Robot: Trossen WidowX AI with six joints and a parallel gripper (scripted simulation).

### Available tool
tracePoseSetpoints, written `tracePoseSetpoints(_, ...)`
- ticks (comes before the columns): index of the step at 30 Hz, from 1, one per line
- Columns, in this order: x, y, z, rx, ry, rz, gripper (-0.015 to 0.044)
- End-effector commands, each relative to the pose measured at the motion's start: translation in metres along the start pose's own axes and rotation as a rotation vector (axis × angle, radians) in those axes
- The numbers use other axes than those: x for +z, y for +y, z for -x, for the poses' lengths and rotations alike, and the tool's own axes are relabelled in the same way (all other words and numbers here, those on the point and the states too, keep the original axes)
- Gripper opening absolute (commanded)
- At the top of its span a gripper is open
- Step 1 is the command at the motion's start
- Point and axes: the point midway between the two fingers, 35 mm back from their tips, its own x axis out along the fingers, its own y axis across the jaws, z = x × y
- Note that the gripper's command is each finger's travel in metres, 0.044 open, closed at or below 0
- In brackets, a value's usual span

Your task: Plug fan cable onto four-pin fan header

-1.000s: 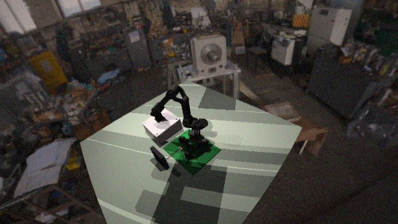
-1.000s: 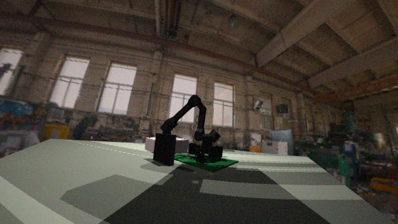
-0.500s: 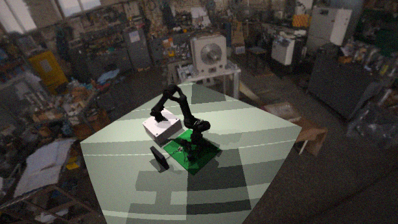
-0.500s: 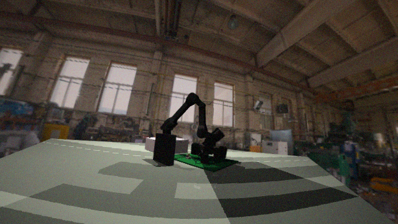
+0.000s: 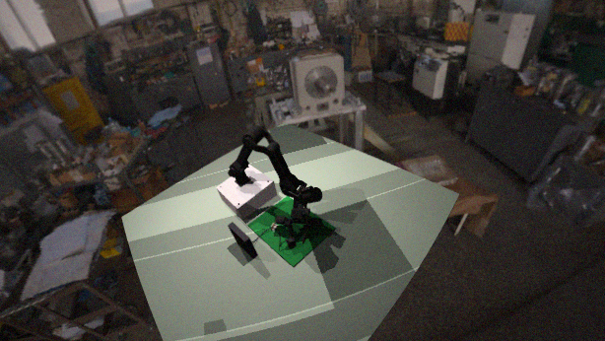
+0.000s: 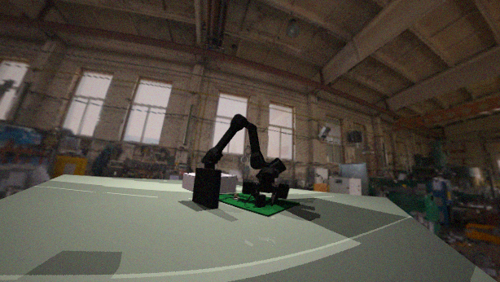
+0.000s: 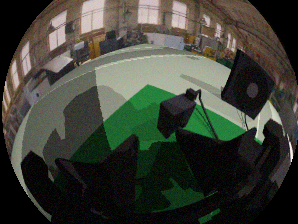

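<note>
Starting at the left of the top view, you have the black fan [image 5: 242, 240] [image 6: 207, 187] [image 7: 245, 82] on edge at about nine o'clock from the board. It looks light and stiff, so a tugged cable might topple it. The white base block [image 5: 232, 197] [image 6: 228, 181] sits at ten o'clock. The cable [image 5: 263, 234] [image 7: 207, 117] runs rightward from the fan; expect it to bend easily and spring back a little.

Over the green board [image 5: 296, 256] [image 6: 269, 211] [image 7: 145, 95] your jaws [image 5: 298, 231] [image 6: 266, 200] stand about half apart, holding nothing. The dark block [image 5: 292, 241] [image 6: 260, 200] [image 7: 175, 112], which you can probably take for the plug, is over the board just beyond the fingertips, just right of the middle in the wrist view. You cannot tell whether it is seated; the header pins are not visible. Judge it light, rigid and perhaps slick: pinch its flat sides squarely, clear of the cable, and press straight down to spare the pins.

The counter [image 5: 207, 286] [image 6: 163, 236] [image 7: 165, 75] is pale green, crossed by hard shadows that muddle edges near the board. Around it lies a dim, cluttered workshop, a pale machine [image 5: 320, 81] at twelve o'clock and a grey cabinet [image 5: 517, 133] at two.
</note>
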Motion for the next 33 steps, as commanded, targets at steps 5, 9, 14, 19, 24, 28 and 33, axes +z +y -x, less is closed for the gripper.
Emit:
tracePoseSetpoints(5,0.007,0.005,-0.006,0.019,0.101,-0.003,0.0205)
tracePoseSetpoints(9,0.010,0.006,-0.007,0.023,0.149,-0.002,0.0205)
tracePoseSetpoints(14,0.013,0.006,-0.009,0.027,0.209,-0.003,0.0205)
tracePoseSetpoints(19,0.017,0.005,-0.009,0.029,0.270,-0.006,0.0205)
tracePoseSetpoints(24,0.021,0.003,-0.009,0.031,0.333,-0.011,0.0205)
tracePoseSetpoints(28,0.024,0.001,-0.007,0.031,0.384,-0.017,0.0205)
tracePoseSetpoints(33,0.029,-0.002,-0.005,0.029,0.448,-0.026,0.0205)
